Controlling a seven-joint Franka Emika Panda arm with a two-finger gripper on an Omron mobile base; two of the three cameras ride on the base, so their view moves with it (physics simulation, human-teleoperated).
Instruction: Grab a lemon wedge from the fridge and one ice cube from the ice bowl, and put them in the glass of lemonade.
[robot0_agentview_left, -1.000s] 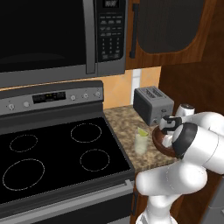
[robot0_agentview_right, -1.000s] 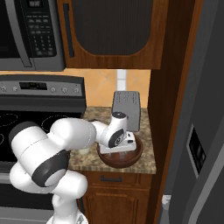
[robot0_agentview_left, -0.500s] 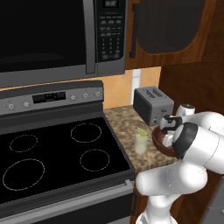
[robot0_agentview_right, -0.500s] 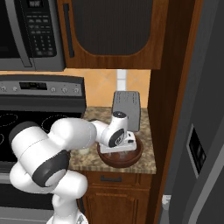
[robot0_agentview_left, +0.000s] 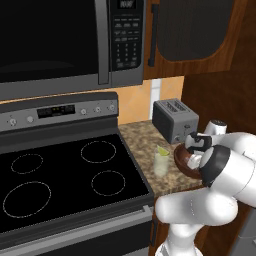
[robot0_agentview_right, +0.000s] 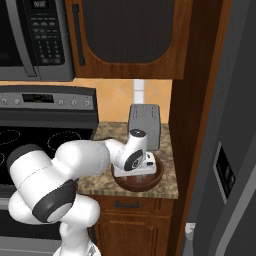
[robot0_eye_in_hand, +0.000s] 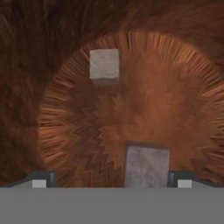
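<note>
The gripper (robot0_eye_in_hand: 111, 181) sits low inside the bowl (robot0_agentview_right: 150, 181), jaws spread wide, one cube (robot0_eye_in_hand: 147, 167) between the tips nearer the right one, open floor on its left. The second cube (robot0_eye_in_hand: 104, 65) lies well apart. The toaster (robot0_agentview_right: 144, 126) stands just behind the bowl; the glass (robot0_agentview_left: 160, 162) stands near it on the stove (robot0_agentview_left: 60, 175) side.
</note>
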